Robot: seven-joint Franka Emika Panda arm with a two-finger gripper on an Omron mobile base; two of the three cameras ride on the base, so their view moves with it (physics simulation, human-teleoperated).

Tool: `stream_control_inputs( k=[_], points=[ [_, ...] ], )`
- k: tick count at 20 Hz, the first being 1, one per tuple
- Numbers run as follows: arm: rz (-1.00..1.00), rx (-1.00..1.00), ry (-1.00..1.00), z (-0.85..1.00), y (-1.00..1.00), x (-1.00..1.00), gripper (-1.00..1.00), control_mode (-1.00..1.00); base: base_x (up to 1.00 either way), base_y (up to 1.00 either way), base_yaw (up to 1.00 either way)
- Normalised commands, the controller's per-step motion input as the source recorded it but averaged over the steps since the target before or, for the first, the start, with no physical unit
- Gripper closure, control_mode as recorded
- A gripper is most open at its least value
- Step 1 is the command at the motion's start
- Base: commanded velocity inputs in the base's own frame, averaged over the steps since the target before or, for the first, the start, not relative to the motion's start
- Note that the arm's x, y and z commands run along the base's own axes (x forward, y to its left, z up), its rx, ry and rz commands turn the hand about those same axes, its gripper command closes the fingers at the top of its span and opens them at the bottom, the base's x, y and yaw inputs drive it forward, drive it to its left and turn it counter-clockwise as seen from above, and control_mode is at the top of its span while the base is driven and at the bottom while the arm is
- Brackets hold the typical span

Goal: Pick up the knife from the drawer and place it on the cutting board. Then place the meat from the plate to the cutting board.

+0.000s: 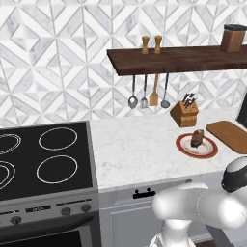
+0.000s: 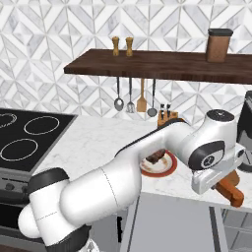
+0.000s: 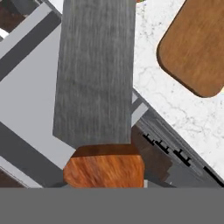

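While the left base view gives you the plate (image 1: 197,145) and the dark reddish meat (image 1: 197,138) sitting on it in the open, the right base view puts the arm across only the upper-left edge of that plate (image 2: 165,167) and also shows you the gripper (image 2: 216,180), out over the counter's front edge just right of the plate, closed on the knife (image 2: 230,192), whose brown wooden handle juts down and right from the hand. Your hand view sets the knife (image 3: 97,74) square in front of you: a broad, brushed silvery-grey blade running up from a glossy orange-brown handle at the bottom, held clear above the pale grey drawer (image 3: 26,100) with its flat sides and dark edges. To the upper right of the blade in that view you see one rounded corner of the brown cutting board (image 3: 197,43) lying flat on the white marble counter (image 3: 175,100). From the left base view, the cutting board (image 1: 230,135) lies just right of the plate, with the wooden knife block (image 1: 184,114) behind the plate near the wall.
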Motion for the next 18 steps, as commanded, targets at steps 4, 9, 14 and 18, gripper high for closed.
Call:
stream_control_inputs(
  k=[4, 9, 14, 18],
  points=[
    [0.0, 0.0, -0.15, -0.34, -0.25, 0.85, 1.0, -1.0, 0.0, 0.0, 0.0],
    [-0.04, -0.04, 0.01, -0.38, -0.04, 0.93, 1.0, -1.0, 0.0, 0.0, 0.0],
    [-0.06, -0.01, 0.08, -0.33, -0.17, 0.98, 1.0, -1.0, 0.0, 0.0, 0.0],
    [-0.02, 0.0, 0.0, -0.67, -0.24, 0.64, 1.0, -1.0, 0.0, 0.0, 0.0]
  ],
)
